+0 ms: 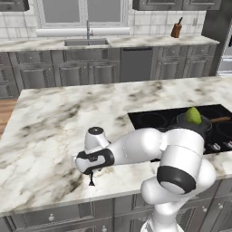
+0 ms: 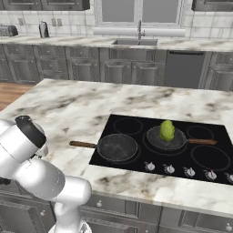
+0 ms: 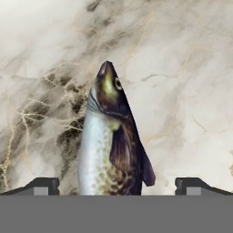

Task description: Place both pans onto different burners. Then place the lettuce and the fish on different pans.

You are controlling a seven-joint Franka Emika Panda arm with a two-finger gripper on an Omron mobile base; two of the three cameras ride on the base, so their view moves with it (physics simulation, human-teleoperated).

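The silver-grey fish (image 3: 111, 141) lies on the marble counter, head pointing away from the hand, between the wide-apart fingertips (image 3: 45, 185) of my open gripper (image 3: 116, 186); neither tip touches it. My gripper (image 1: 92, 177) hangs low over the island's front left part, left of the cooktop (image 2: 136, 125). One pan (image 2: 117, 147) sits empty on the front left burner, its handle pointing left. The other pan (image 2: 166, 139) sits on a middle burner with the lettuce (image 2: 167, 130) in it, handle pointing right. The lettuce (image 1: 193, 115) also shows just above my arm.
Silver knobs (image 2: 169, 169) line the cooktop's front edge. A free burner ring (image 2: 210, 157) lies at the right. The island's front edge runs close below the gripper. A sink (image 1: 86, 42) and knife block (image 1: 176, 30) stand on the far counter.
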